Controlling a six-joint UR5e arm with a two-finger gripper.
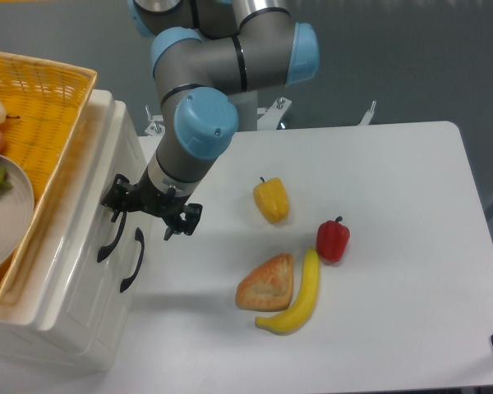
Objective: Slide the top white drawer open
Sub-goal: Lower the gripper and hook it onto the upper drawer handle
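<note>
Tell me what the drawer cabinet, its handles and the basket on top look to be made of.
The top white drawer looks like glossy moulded plastic: smooth rounded edges with bright highlights. Its curved black handle and the lower handle seem plastic too, dark with a slight sheen. The yellow basket shows a woven lattice, probably wicker or plastic weave; which one is unclear.

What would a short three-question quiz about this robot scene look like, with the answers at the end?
1. True or false: the robot's hand is right by the upper black handle of the white cabinet.
2. Which food lies against the banana? A) yellow pepper B) pastry C) red pepper
3. Fill in: the yellow wicker ____ sits on top of the cabinet.

Key:
1. True; it is not gripping the handle.
2. B, the pastry; the yellow pepper lies apart, and the red pepper sits by the banana's tip.
3. basket
</note>
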